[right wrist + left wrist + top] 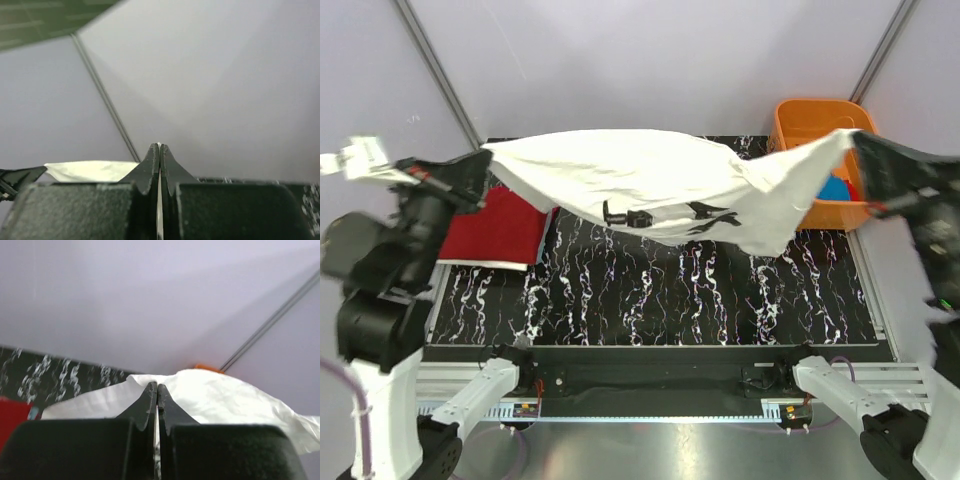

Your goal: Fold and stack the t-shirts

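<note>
Now we hold the white tee stretched in the air between our two arms, well above the table. Our left gripper is pressed together on the tee's left end, near the table's far left corner. In the left wrist view the jaws meet tip to tip, with white cloth billowing just beyond them. Our right gripper is likewise closed, pinching the tee's right end above the basket. In the right wrist view a thin white sliver shows between the jaws. The cloth sags in the middle, with a dark printed mark on its lower front and a loose flap hanging down on the right side. The red tee lies folded flat on the table at the left, its far edge covered by the raised white one as seen from above. The blue tee sits inside the basket at the far right corner, mostly hidden by the white cloth.
</note>
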`<state>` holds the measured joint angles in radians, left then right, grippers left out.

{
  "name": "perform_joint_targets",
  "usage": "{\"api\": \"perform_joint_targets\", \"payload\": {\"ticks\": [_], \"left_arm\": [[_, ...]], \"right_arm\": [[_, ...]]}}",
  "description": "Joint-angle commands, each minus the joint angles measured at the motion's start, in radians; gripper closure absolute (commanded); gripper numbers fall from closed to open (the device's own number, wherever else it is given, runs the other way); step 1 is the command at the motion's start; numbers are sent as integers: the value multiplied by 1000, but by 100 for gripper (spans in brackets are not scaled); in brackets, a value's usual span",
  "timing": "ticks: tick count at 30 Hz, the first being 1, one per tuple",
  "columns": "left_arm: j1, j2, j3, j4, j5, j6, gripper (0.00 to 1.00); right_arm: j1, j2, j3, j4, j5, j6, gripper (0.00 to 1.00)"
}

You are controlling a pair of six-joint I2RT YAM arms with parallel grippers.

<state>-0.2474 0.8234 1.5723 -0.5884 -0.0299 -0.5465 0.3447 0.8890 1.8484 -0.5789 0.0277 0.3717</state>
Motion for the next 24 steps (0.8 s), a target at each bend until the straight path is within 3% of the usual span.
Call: {"api": "perform_joint_targets", "payload": {"ticks": [1, 6, 11, 20, 24], "left_arm": [[2, -7, 138, 12, 71, -1, 100], [0, 9, 279, -8, 131, -35, 100], [2, 88, 293, -13, 108, -41, 100], [28, 212, 22, 117, 99, -153, 100], [94, 292, -58, 197, 158, -202, 100]], "right_arm": [[-1, 7, 199, -44, -116, -30, 100], [-1, 22, 371, -81, -144, -31, 100], [-1, 120, 457, -124, -63, -79, 100], [-1, 359, 267, 23, -57, -53, 100], [-65, 494, 320, 74, -100, -4, 100]]}}
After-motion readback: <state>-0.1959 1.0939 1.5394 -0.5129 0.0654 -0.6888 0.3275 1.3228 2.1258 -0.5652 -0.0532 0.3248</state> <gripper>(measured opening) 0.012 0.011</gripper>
